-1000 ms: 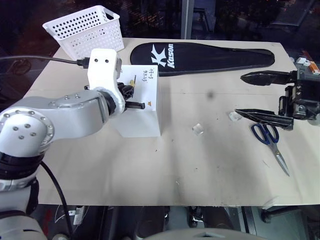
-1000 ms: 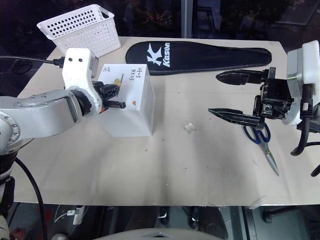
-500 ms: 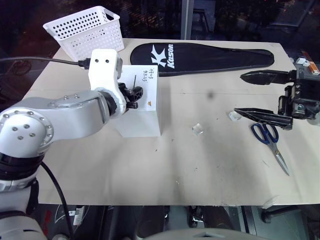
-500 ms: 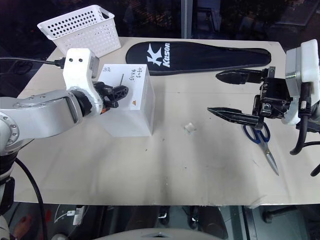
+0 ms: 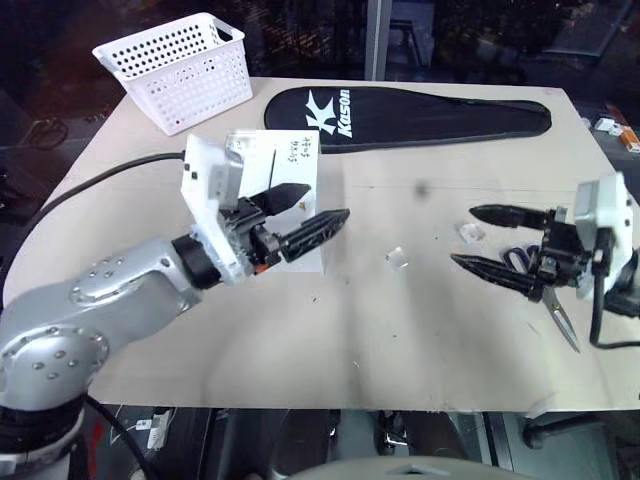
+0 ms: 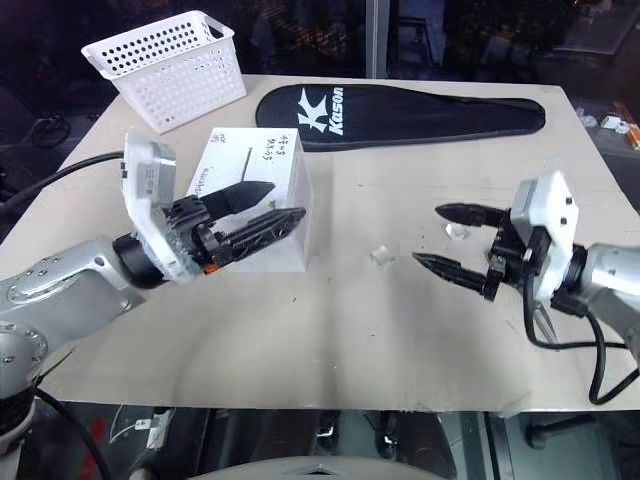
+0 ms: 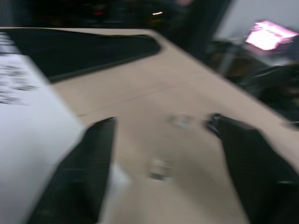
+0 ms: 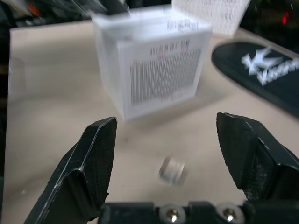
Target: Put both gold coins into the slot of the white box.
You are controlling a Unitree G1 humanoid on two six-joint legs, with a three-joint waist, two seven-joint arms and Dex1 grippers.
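Since a second ago the left gripper (image 5: pixel 305 208) has drawn back off the top of the white box (image 6: pixel 268 215) and spread its fingers wide and empty, while the right gripper (image 6: pixel 448 238) has dropped low over the table (image 5: pixel 330 330), jaws apart, holding nothing. Between the right gripper's fingertips and the box lies one clear case (image 6: pixel 381 257) on the bare table; a second clear case (image 5: pixel 470 233) sits just beside the right gripper's fingers, and whether either holds a gold coin cannot be told. On the box top the slot (image 6: pixel 246 160) shows as a thin dark line beside the scribbles, with the scissors (image 5: pixel 552 312) by the right gripper, and the black racket cover (image 5: pixel 420 112) and white basket (image 5: pixel 185 68) at the far edge.
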